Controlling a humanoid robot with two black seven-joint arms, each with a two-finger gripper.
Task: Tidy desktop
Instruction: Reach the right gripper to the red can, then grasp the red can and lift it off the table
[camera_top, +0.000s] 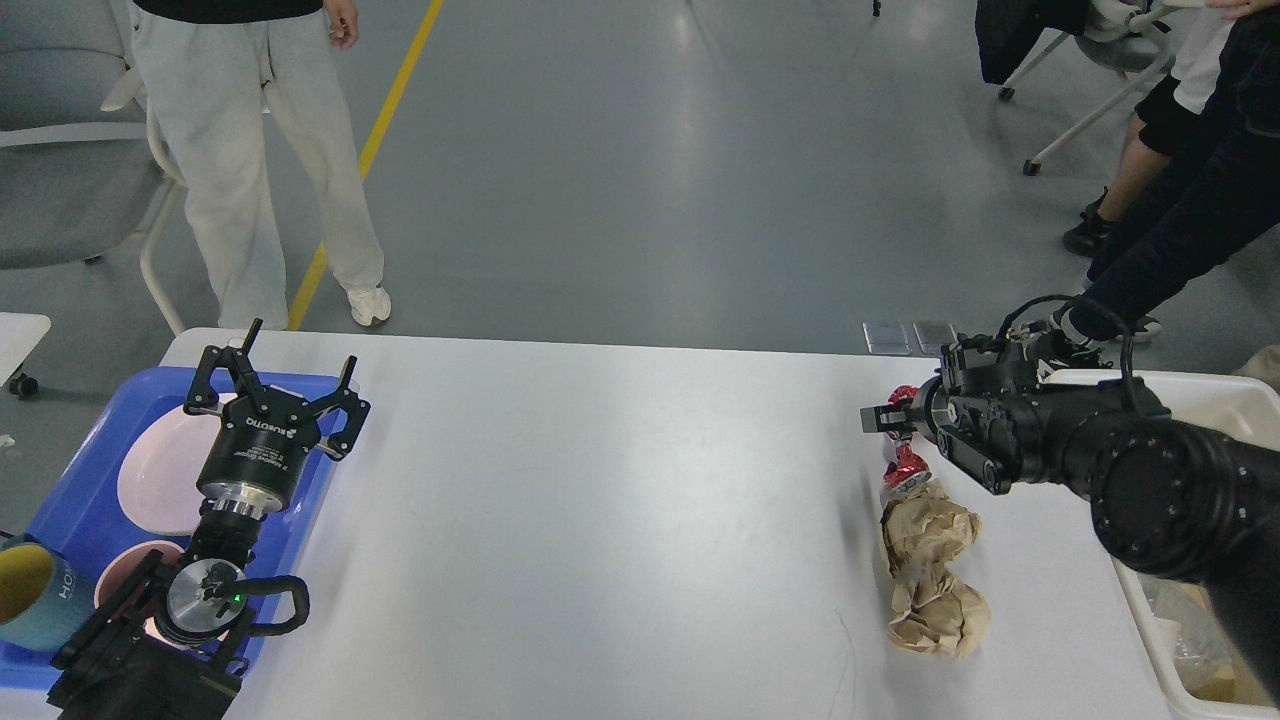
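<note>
The white desktop (600, 520) carries a crushed red can (905, 467) and two crumpled brown paper balls (928, 530) (938, 615) in a line near its right side. My right gripper (886, 418) reaches in from the right and sits low over the upper end of the red can, partly hiding it. It is dark, and whether its fingers are open cannot be told. My left gripper (283, 385) is open and empty, above the right edge of the blue tray (75, 500) at the left.
The blue tray holds a pale plate (150, 480), a pink bowl (118, 588) and a teal cup (30, 600). A cream-white bin (1235, 395) stands off the table's right edge, mostly behind my right arm. A person (250, 150) stands beyond the far left corner.
</note>
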